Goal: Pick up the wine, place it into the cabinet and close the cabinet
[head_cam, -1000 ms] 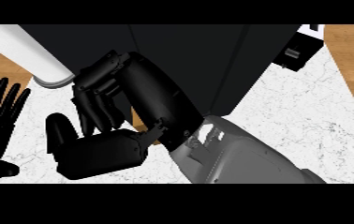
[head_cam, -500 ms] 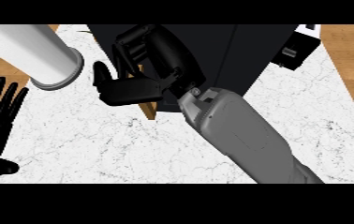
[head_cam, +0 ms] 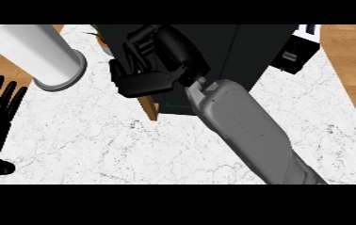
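Note:
My right hand [head_cam: 149,76] is over the left front corner of the black cabinet [head_cam: 236,54]. Its grey forearm [head_cam: 243,130] comes in from the lower right. The fingers [head_cam: 138,45] are curled, and I see nothing held in them. Just below the hand, a thin wooden edge [head_cam: 148,107] sticks out from the cabinet's front, like a door seen from above. No wine bottle shows anywhere; the hand and arm hide the cabinet's opening. At the view's left edge my left hand [head_cam: 10,104] rests with straight fingers.
A tall white cylinder [head_cam: 42,54] stands on the marble counter [head_cam: 104,144] at the upper left, close to my right hand. A small plant [head_cam: 101,35] peeks out beside the cabinet. A black-and-white object [head_cam: 299,47] sits at the upper right.
My right hand has moved from low on the left up and to the right, onto the cabinet's front corner. The forearm swung with it. The left hand stayed at the left edge.

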Controlling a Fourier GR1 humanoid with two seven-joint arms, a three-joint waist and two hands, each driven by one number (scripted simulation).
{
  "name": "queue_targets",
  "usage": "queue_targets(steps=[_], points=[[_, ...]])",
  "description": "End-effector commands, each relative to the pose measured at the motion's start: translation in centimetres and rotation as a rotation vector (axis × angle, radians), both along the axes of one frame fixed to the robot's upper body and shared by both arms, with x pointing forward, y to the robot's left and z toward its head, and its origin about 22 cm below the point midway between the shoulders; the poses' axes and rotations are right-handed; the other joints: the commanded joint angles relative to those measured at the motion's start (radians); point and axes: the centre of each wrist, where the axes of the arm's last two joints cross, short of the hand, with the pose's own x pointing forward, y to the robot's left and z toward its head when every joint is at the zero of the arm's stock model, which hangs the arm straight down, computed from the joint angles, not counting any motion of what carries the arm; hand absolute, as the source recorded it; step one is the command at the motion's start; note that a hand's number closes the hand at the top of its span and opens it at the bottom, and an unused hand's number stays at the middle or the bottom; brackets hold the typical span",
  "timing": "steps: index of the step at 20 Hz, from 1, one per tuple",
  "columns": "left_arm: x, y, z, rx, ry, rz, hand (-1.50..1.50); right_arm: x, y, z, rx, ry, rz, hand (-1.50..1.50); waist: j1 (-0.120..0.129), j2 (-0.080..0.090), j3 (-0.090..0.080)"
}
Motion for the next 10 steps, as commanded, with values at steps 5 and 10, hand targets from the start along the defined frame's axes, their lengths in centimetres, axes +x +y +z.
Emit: queue_targets(steps=[5, 10], points=[[0.7, -0.8, 0.7, 0.007, -0.023, -0.033, -1.50, 5.1, -7.4, -1.8, -0.034, 0.013, -0.183, 1.50, -0.005, 0.040, 0.008], [0.9, -0.9, 0.3, 0.014, 0.004, -0.041, -1.50, 4.9, -4.8, -0.5, -0.045, 0.015, -0.175, 1.50, -0.007, 0.037, 0.007]])
